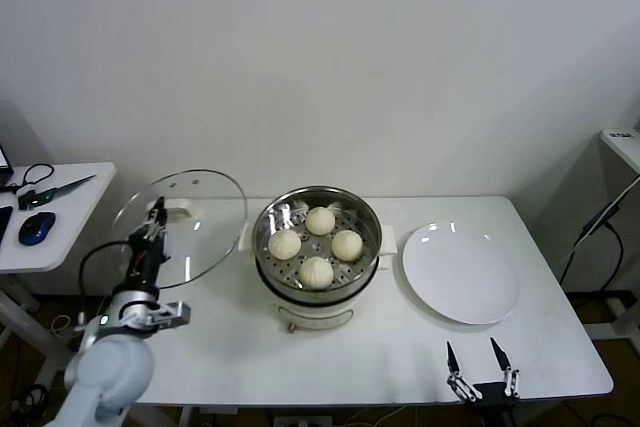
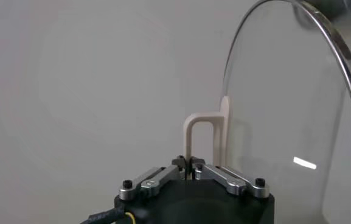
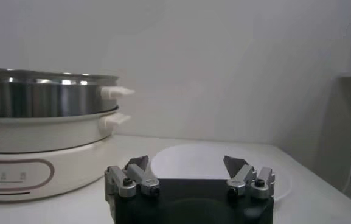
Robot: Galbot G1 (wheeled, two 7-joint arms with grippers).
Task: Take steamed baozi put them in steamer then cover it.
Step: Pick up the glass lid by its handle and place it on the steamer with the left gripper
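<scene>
From the head view, the steamer (image 1: 317, 259) is a shiny steel pot on a cream-white base, standing mid-surface on the white surface (image 1: 230, 347). Four smooth cream-white steamed baozi (image 1: 317, 272) lie on its perforated tray. The cover (image 1: 182, 224), clear glass with a metal rim, is tilted up on edge to the steamer's left, held by the left gripper (image 1: 157, 214). A white plate (image 1: 459, 273) lies just beside the steamer on its right. The right gripper (image 1: 481, 359) sits low at the near edge, its jaws spread wide and empty.

In the left wrist view, the left gripper (image 2: 190, 167) has its jaws pinched together on the cover's (image 2: 297, 122) cream-white handle (image 2: 207, 137); the glass disc stands edge-on beyond, its far rim cut off by the frame.

In the right wrist view, the right gripper (image 3: 187, 167) points at the plate (image 3: 211, 161) with jaws apart, nothing between them. The steamer (image 3: 41, 134) stands off to one side; the buns inside are hidden by its wall
</scene>
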